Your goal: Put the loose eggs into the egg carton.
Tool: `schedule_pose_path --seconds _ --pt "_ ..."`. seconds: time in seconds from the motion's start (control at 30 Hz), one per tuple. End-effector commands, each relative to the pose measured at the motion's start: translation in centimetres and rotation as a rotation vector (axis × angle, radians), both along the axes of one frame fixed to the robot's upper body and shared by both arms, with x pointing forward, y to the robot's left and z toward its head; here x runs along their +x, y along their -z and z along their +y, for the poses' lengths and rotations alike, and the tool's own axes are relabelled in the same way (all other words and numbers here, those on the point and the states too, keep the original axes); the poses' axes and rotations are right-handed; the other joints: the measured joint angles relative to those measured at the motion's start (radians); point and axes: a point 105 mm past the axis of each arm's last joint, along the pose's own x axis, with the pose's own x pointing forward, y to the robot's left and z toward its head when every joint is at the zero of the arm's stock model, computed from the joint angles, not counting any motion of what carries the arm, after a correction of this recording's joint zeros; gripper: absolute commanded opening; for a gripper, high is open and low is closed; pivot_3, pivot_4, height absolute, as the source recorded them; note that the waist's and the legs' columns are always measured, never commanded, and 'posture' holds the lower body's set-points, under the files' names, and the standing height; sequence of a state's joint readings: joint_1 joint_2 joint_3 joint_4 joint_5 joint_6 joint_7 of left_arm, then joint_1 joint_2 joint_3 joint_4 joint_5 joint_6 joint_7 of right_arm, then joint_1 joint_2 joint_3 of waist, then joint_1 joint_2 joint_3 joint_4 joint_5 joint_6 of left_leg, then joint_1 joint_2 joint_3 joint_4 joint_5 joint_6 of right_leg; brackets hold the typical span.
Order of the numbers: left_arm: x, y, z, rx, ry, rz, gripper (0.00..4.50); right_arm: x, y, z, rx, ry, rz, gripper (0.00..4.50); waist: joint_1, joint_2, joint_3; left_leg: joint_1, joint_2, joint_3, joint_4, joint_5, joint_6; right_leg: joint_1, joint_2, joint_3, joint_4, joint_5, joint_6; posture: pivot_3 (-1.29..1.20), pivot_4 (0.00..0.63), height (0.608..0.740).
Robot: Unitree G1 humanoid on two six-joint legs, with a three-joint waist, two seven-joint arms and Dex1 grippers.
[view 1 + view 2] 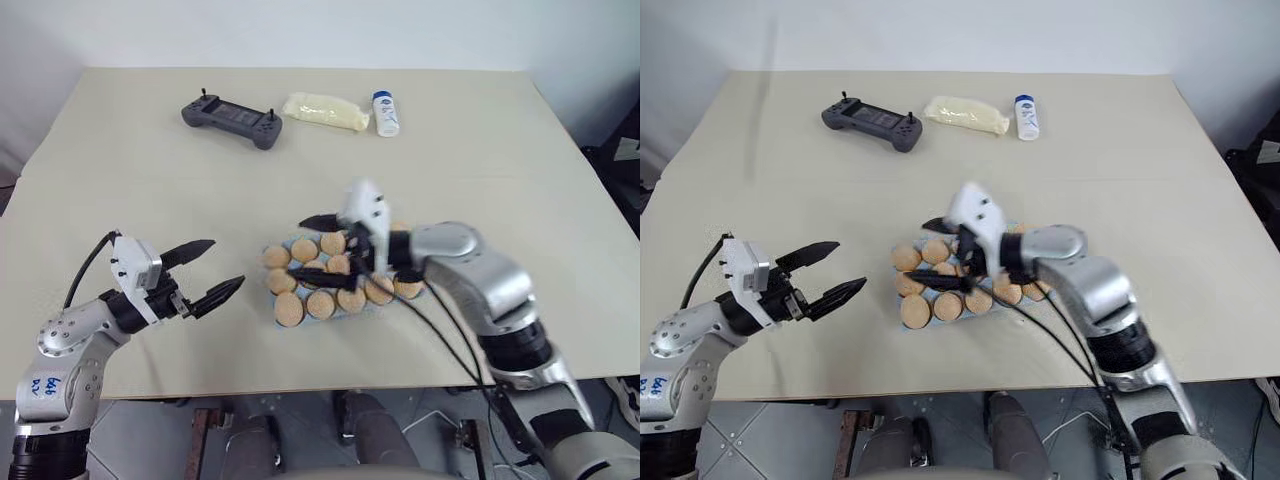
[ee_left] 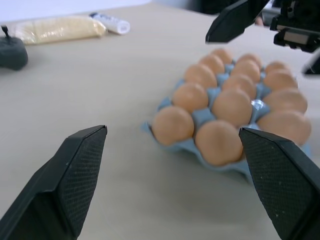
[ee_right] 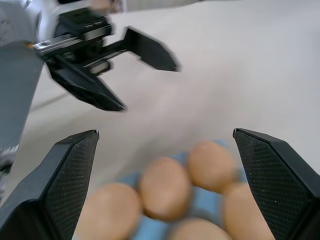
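The light blue egg carton (image 2: 204, 118) lies on the table just right of centre, its cups holding several tan eggs (image 1: 290, 310). Loose eggs are out of view; every egg I see sits in a cup. My right gripper (image 1: 297, 247) hovers over the carton's left part, pointing left, open and empty. My left gripper (image 1: 225, 263) hangs left of the carton, apart from it, pointing at it, open with nothing between its fingers. In the left wrist view the carton shows between the left gripper's black fingers (image 2: 75, 170). The right wrist view looks over eggs (image 3: 162, 187) toward the left gripper (image 3: 148, 87).
At the table's far side lie a grey game controller (image 1: 232, 120), a pale yellow wrapped packet (image 1: 326, 110) and a small white bottle (image 1: 385, 112). Black cables trail from my right arm over the table's front edge (image 1: 300, 385).
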State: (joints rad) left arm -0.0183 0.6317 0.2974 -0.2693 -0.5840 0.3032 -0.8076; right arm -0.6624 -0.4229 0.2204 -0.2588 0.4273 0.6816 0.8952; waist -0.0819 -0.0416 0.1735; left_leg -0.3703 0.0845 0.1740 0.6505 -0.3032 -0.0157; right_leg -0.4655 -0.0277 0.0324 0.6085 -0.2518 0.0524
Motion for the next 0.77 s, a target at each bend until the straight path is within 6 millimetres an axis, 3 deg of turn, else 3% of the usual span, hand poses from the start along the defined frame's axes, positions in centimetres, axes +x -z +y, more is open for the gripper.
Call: schedule_pose_path --seconds 0.03,0.2,0.4,0.53,0.77 --pt "-0.1 -1.2 -0.3 -0.021 0.007 -0.041 4.50 -0.4 -0.4 -3.0 -0.004 0.010 -0.030 4.49 0.001 0.000 0.000 0.000 0.000 0.000 0.000 0.000 0.000 0.000 0.000 0.000 0.000 0.000 0.000 0.00 0.150 0.740" --pt "-0.2 -1.3 -0.7 -0.023 0.029 -0.047 4.50 -0.2 0.8 -9.0 -0.035 0.089 -0.029 4.49 0.004 0.000 0.000 0.000 0.000 0.000 -0.001 0.000 0.000 0.000 0.001 0.000 -0.002 0.000 0.000 0.00 0.150 0.740" --pt "0.0 -1.5 -0.8 -0.012 0.056 -0.063 4.50 -0.9 2.4 -13.7 -0.050 0.150 0.006 4.49 -0.001 0.000 0.000 0.002 -0.001 -0.001 0.000 0.000 0.001 0.002 0.002 0.001 -0.001 0.000 0.001 0.00 0.150 0.740" --pt "0.0 -1.5 -0.9 -0.007 0.081 -0.066 4.50 -0.8 3.1 -15.3 -0.052 0.186 0.013 4.49 -0.003 -0.001 0.000 0.002 -0.002 -0.001 0.002 0.001 0.002 0.002 0.002 0.002 0.000 0.000 0.000 0.00 0.150 0.740" --pt "-0.6 -0.9 -0.8 0.028 0.136 -0.052 4.50 -0.4 4.2 -16.4 -0.090 0.231 0.027 4.49 -0.001 -0.001 0.000 0.002 -0.003 -0.001 0.003 0.001 0.003 0.002 0.002 0.004 0.000 0.000 0.000 0.00 0.150 0.740"
